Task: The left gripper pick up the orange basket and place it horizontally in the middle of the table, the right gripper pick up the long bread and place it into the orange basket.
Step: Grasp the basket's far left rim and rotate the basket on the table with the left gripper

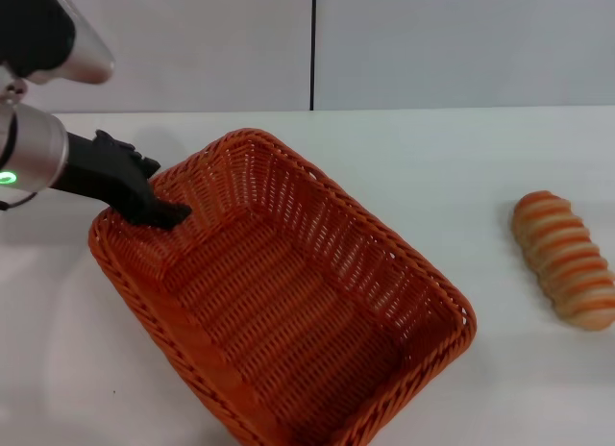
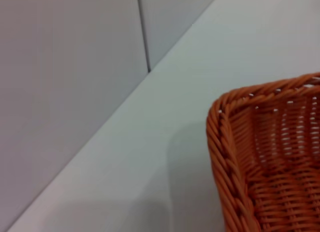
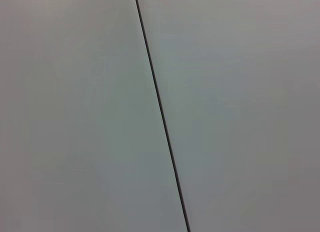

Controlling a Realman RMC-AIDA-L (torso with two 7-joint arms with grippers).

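Observation:
The orange basket (image 1: 288,311) lies diagonally across the white table (image 1: 452,167), one corner toward the back and its near end cut off by the picture's lower edge. My left gripper (image 1: 159,208) sits at the basket's far-left rim, with black fingers (image 1: 171,215) open at the braided edge. In the left wrist view a corner of the orange basket (image 2: 270,162) shows close up over the table (image 2: 165,142). The long bread (image 1: 564,260), striped tan and orange, lies on the table at the right, well apart from the basket. My right gripper is out of view.
A light grey wall (image 1: 432,42) with a dark vertical seam (image 1: 312,47) runs behind the table. The right wrist view shows only that wall and its seam (image 3: 160,112). Bare tabletop lies between the basket and the bread.

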